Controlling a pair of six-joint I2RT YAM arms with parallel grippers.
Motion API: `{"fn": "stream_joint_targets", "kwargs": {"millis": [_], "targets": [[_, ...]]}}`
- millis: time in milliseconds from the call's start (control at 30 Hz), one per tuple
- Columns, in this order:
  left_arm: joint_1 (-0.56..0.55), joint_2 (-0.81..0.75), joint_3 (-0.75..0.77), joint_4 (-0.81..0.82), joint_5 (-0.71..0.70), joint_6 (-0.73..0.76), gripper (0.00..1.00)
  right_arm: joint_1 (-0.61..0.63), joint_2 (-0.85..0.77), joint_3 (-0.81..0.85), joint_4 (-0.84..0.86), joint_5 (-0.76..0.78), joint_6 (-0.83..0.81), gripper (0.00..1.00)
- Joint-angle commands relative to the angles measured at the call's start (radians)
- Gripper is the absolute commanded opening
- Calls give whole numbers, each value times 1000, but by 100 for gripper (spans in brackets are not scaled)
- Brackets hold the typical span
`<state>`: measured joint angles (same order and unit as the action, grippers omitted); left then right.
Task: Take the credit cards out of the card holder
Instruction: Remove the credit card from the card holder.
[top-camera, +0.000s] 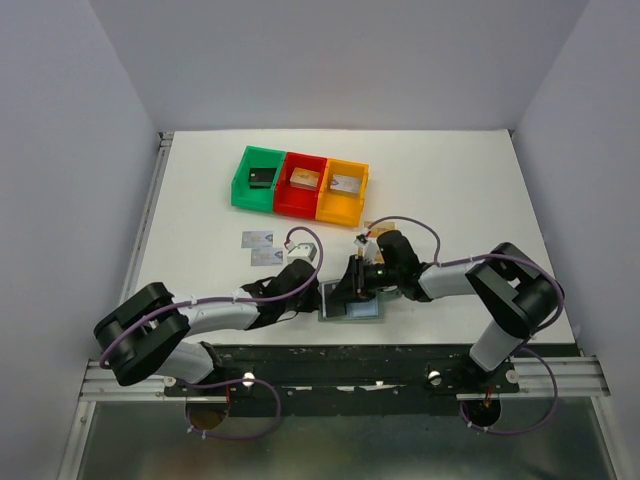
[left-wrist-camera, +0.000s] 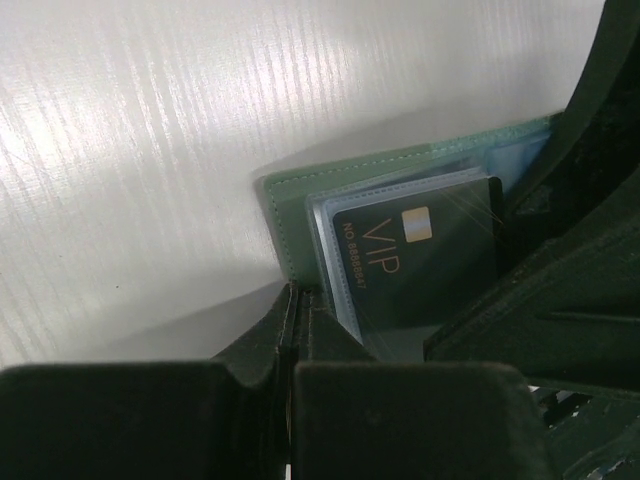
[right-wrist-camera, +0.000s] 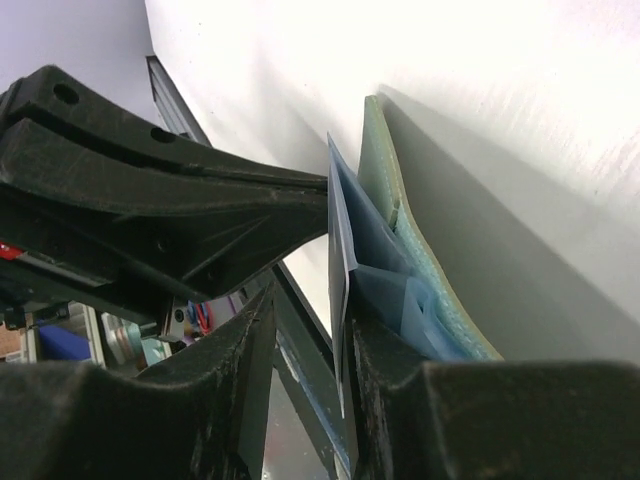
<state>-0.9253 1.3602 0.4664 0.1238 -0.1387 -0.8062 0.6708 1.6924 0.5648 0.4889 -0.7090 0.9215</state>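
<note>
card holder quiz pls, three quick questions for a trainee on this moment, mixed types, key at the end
1. True or false: the card holder lies folded shut.
2. The black card in its pocket reads: A) VIP B) GOLD C) BANK
3. Which gripper is fully shut?
Key: 1 false, it lies open; 2 A; 3 the left gripper.

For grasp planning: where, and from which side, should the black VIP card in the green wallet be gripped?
The black VIP card edge farthest from the green wallet border, approached from that side: the card is thin and its sleeve looks closed elsewhere.
</note>
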Motion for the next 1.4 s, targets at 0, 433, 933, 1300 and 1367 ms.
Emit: {"fn": "stream_joint_targets", "kwargs": {"millis": [0, 433, 933, 1300, 1367], "targets": [[-12, 48, -18, -111, 11, -25, 0, 15, -60, -3, -116, 39, -67, 38], [-12, 46, -25, -122, -12, -45, 0, 0, -138, -8, -217, 69, -113, 36], [-12, 66, -25, -158, -19, -56, 0, -34, -218, -34, -265, 79, -136, 32], [-9, 68, -23, -167, -25, -51, 0, -63, -276, -57, -326, 117, -171, 24], [-10, 66, -26, -168, -29, -53, 0, -63, -292, -62, -342, 132, -179, 22]]}}
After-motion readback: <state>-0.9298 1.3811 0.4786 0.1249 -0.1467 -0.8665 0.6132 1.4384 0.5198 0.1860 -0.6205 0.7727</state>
